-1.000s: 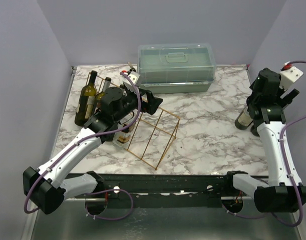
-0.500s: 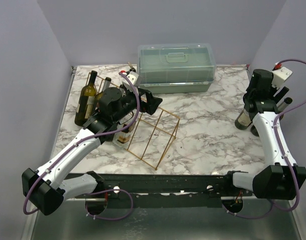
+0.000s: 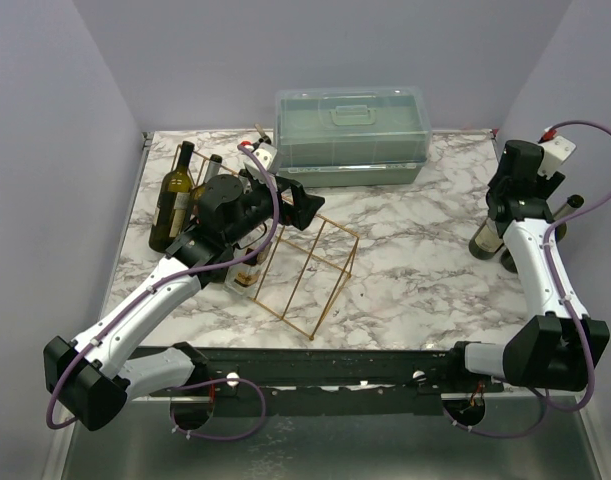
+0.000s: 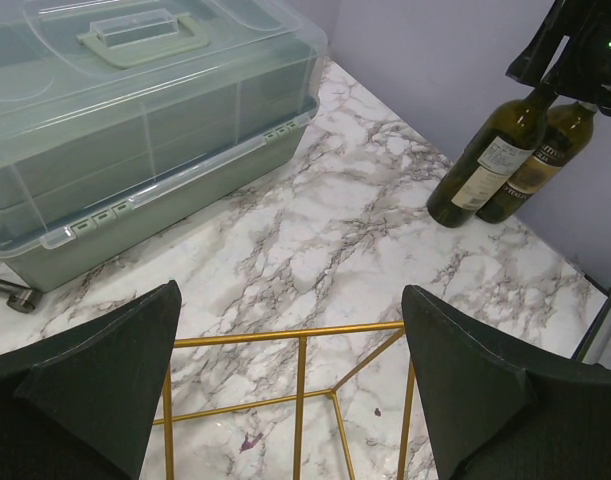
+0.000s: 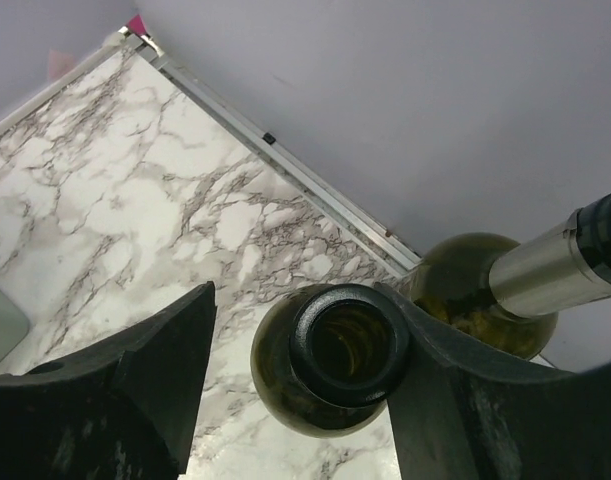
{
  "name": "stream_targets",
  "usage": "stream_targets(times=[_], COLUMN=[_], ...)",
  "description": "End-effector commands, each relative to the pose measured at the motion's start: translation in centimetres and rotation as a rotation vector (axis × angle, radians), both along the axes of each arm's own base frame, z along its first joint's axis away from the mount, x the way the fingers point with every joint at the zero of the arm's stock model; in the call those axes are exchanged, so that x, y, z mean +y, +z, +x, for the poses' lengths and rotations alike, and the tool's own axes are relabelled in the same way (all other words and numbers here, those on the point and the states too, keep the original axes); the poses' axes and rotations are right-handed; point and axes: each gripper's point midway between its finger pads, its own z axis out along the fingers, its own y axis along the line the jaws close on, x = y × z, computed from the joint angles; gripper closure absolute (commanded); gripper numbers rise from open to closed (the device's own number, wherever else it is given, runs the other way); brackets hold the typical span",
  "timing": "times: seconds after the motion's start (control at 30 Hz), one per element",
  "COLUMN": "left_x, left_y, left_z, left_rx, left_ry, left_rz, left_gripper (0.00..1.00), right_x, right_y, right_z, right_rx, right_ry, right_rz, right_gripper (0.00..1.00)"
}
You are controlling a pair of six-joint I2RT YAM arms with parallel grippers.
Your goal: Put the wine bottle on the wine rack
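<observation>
Right gripper [image 5: 299, 300] straddles neck of upright wine bottle [image 5: 347, 345] at table's [image 3: 415, 265] far-right edge, jaws not yet clamped; centre neck, clench below lip before lifting toward wine rack [image 4: 300, 400]; left gripper [image 4: 290, 300] spread, empty.

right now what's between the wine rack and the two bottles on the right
Just bare marble table between the wine rack and those two bottles, clearest in the left wrist view.

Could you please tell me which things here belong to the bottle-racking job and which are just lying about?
Job: wine rack; uncapped wine bottle, far right.
Lying about for now: green lidded box; foil-capped bottle beside the uncapped one; bottles lying in the left part of the rack.
</observation>
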Motion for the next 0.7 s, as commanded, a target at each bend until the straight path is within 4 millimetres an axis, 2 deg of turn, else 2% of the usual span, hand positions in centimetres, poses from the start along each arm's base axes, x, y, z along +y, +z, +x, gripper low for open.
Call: stream_targets(times=[0.0,0.1,0.23,0.37,0.53,0.67], left_x=[-0.1,-0.1,-0.2,-0.1,-0.1,0.0], left_y=[1.2,1.0,0.8,0.7,0.6,0.6], left_z=[0.0,0.0,0.2,0.3,0.3,0.3], left_rx=[-0.027,-0.022,-0.019,-0.017,-0.017,-0.015], left_ry=[-0.011,-0.011,-0.009,-0.006,-0.001,0.000], left_rz=[-0.015,-0.012,-0.008,-0.003,-0.002,-0.001], left_gripper=[0.07,0.08,0.08,0.08,0.08,0.07], right_x=[0.2,0.1,0.1,0.5,1.0,2.2], right_y=[-0.8,-1.0,-1.1,-1.0,0.2,1.8], right_z=[0.4,0.2,0.1,0.3,0.4,0.1], right_rx=[-0.011,-0.012,-0.007,-0.008,-0.031,-0.075], right_ry=[0.015,0.011,0.012,0.038,0.066,0.120], right_rz=[0.025,0.016,0.008,0.020,0.043,0.080], right_gripper=[0.34,0.37,0.47,0.66,0.87,0.95])
